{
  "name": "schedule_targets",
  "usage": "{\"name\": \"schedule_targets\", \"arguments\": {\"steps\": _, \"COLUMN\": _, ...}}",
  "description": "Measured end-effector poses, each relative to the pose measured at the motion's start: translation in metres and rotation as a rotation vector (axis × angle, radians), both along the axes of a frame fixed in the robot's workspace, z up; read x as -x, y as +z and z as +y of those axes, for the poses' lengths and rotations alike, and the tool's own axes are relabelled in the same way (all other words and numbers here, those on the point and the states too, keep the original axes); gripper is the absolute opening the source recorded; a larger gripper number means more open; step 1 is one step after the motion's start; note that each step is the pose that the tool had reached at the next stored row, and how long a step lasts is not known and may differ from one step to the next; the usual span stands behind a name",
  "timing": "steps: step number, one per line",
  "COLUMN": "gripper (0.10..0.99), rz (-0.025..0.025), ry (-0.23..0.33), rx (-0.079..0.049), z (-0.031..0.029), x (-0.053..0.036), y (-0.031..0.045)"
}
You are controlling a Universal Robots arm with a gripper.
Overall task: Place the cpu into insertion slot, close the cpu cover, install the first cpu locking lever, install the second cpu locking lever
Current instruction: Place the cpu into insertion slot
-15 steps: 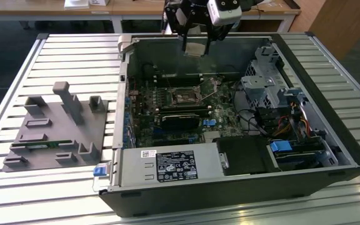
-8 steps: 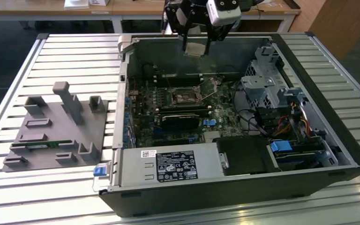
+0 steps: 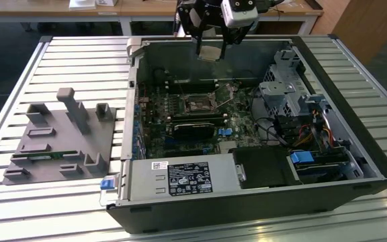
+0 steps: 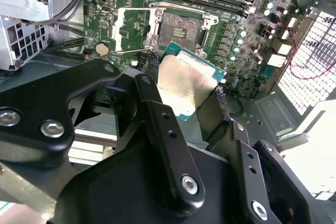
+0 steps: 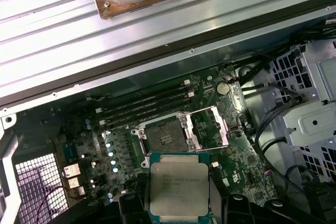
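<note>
My gripper is shut on the cpu, a flat square chip with a silver-grey top, and holds it tilted in the air above the far side of the open computer case. In both wrist views the black fingers clamp two opposite edges of the cpu. Below on the green motherboard lies the insertion slot, dark, square and bare. The cpu cover, a thin metal frame with a window, is swung open beside the slot.
A long black card lies nearer the case front than the slot, and narrow memory slots run along its other side. A metal drive cage with cables stands at the exterior view's right. A grey fixture sits left of the case.
</note>
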State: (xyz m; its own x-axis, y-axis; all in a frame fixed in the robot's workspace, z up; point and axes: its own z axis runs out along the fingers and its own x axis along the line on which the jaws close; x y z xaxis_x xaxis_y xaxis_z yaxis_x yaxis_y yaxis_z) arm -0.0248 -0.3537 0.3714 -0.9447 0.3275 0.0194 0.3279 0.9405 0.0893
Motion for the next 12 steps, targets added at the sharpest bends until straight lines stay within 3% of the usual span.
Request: {"name": "schedule_targets", "arguments": {"steps": 12, "gripper": 0.541, "rz": 0.0, "ry": -0.054, "rx": 0.0, "z": 0.0001, "x": 0.0, "y": 0.0}}
